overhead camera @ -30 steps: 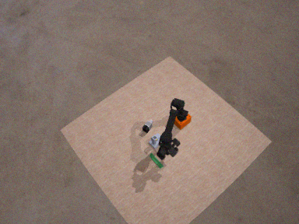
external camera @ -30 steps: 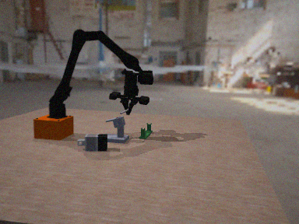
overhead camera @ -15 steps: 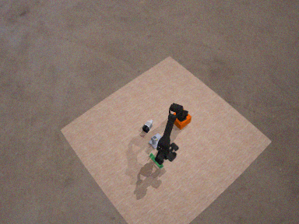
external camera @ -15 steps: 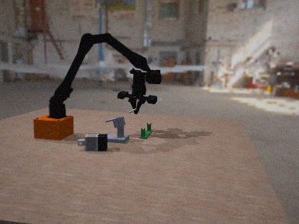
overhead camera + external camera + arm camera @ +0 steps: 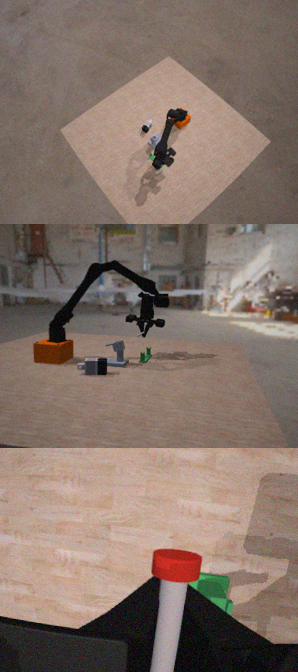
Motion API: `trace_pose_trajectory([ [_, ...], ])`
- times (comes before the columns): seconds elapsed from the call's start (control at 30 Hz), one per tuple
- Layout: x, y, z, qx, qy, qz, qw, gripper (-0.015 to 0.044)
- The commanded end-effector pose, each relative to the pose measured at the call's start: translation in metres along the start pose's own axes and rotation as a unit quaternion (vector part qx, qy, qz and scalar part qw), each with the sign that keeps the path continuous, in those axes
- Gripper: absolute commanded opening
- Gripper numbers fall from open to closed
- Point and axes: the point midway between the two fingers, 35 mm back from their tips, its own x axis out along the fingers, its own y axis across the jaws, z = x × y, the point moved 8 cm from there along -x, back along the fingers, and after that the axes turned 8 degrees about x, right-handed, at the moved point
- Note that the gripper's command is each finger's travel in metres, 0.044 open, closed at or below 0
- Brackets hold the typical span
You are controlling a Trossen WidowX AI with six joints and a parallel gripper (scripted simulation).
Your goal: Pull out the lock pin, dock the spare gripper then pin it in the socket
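My gripper (image 5: 144, 332) (image 5: 156, 162) is shut on the lock pin (image 5: 169, 631), a pale grey rod with a red cap (image 5: 176, 564). In the exterior view I hold it well above the mat, over a small green stand (image 5: 145, 356) (image 5: 214, 589) (image 5: 151, 156). The grey mount (image 5: 117, 354) (image 5: 155, 139) with its socket stands on the mat left of the green stand. The spare gripper (image 5: 93, 365) (image 5: 146, 126), grey and black, lies on its side in front of the mount.
The arm's orange base (image 5: 53, 351) (image 5: 183, 120) stands at the left of the tan mat (image 5: 163, 407) (image 5: 217, 155). Grey floor surrounds the mat.
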Motion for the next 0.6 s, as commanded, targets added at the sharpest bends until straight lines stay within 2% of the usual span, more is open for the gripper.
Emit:
trace_pose_trajectory([
  [0.0,-0.003,-0.009,0.007,0.003,-0.002,-0.004,1.000,0.0000],
  [0.57,0.004,-0.027,0.019,0.006,-0.002,-0.002,1.000,0.0000],
])
